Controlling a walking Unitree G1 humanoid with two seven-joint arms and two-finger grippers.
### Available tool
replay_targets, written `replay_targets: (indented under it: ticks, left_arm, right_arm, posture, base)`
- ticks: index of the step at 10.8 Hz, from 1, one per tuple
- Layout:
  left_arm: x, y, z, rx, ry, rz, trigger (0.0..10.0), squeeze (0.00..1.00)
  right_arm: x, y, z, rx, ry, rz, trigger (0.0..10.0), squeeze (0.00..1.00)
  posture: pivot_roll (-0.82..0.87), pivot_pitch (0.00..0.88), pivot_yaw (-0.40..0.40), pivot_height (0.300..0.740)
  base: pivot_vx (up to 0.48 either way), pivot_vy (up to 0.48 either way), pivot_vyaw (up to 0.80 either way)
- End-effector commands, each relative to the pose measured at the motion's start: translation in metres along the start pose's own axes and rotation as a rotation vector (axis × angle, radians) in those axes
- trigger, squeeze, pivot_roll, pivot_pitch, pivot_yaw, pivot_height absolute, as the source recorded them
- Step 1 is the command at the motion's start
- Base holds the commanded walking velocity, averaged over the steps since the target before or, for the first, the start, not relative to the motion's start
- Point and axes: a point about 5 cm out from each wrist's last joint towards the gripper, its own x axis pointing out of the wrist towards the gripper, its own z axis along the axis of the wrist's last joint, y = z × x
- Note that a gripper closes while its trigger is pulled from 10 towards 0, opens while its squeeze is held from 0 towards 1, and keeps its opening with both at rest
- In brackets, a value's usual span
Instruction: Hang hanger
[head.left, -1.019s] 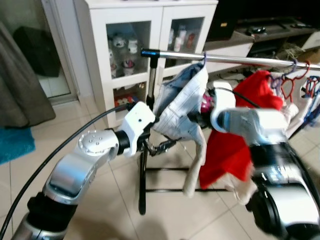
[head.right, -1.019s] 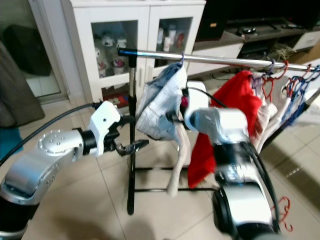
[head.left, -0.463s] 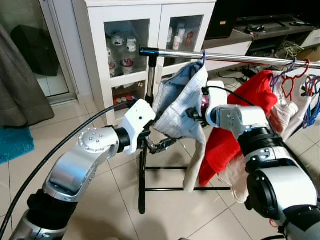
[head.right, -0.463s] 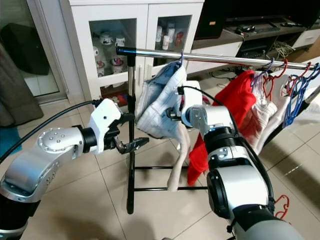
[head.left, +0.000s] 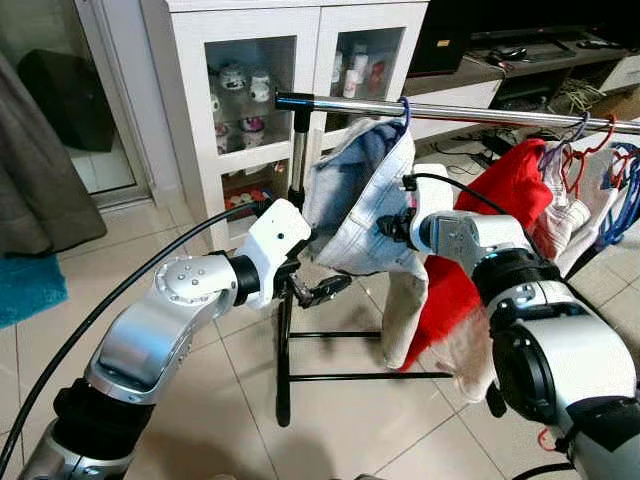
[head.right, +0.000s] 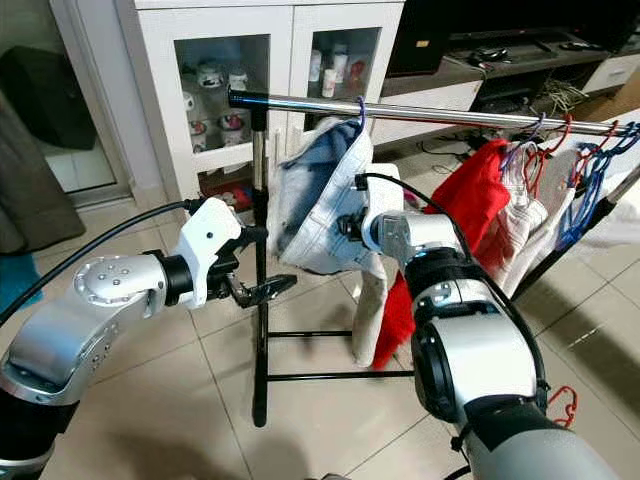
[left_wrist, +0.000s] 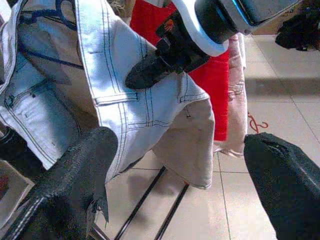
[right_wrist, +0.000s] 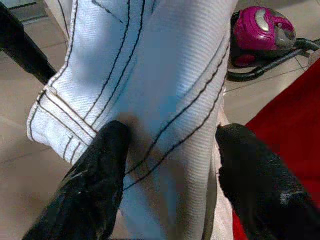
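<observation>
Blue hanger hook (head.left: 404, 108) sits over the steel rail (head.left: 470, 112), carrying pale denim jeans (head.left: 365, 200). Right gripper (right_wrist: 170, 165) presses against the denim, fingers spread. Left gripper (head.left: 322, 291), jaws apart, hovers beside the rack's black post (head.left: 286, 340).

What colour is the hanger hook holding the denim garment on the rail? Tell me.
Blue. The hanger hook over the rail shows best in the right eye view.

A rail (head.left: 470, 111) runs across in front of me. The jeans (head.left: 365, 205) hang from it by a hanger hook (head.left: 404, 108), between my 2 grippers: left gripper (head.left: 322, 292) below-left, right gripper (right_wrist: 170, 165) against the cloth. A cabinet (head.left: 290, 60) stands behind.
</observation>
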Motion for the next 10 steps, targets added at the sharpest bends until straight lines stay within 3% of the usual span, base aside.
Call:
replay_targets:
  ticks: [1, 10]
  left_arm:
    - [0.0015, -0.0022, 0.0034, 0.023, 0.004, -0.007, 10.0, 0.0]
    - [0.002, -0.0036, 0.004, 0.027, 0.003, -0.016, 10.0, 0.0]
  right_arm:
    - [-0.0026, -0.0055, 0.0067, 0.0, -0.02, -0.013, 0.0, 0.0]
    - [-0.0012, -0.0015, 0.0087, 0.009, -0.029, 0.03, 0.0, 0.0]
  posture:
    - [0.02, 0.06, -0.133, 0.74]
    - [0.02, 0.061, -0.132, 0.74]
  base:
    - [0.0, 0.0, 0.0]
    - [0.0, 0.0, 0.0]
